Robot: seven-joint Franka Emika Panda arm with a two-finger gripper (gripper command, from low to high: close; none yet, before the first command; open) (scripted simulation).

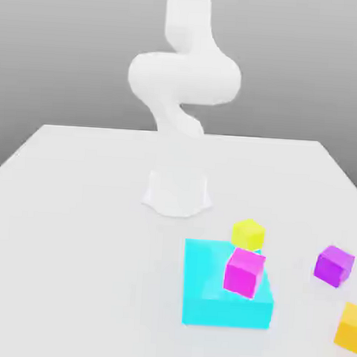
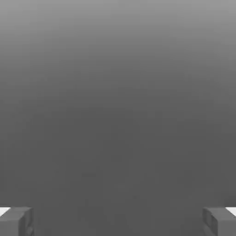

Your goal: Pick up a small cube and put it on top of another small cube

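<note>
The small cube (image 1: pixel 334 265), plain violet-purple, sits on the white table at the exterior view's right, apart from the other blocks. In the hand view my gripper (image 2: pixel 118 221) is open, its two grey fingertips (image 2: pixel 16 221) standing wide apart with nothing between them and only flat grey background beyond. My white arm (image 1: pixel 184 78) rises from its base (image 1: pixel 177 192) at the middle of the table and bends upward out of the picture.
A large cyan block (image 1: pixel 204 287) lies in front of the base with a pinker magenta cube (image 1: pixel 244 271) on its top. A yellow cube (image 1: pixel 248 234) stands just behind the cyan block. An orange cube (image 1: pixel 349 326) sits at the right edge, nearer than the violet one.
</note>
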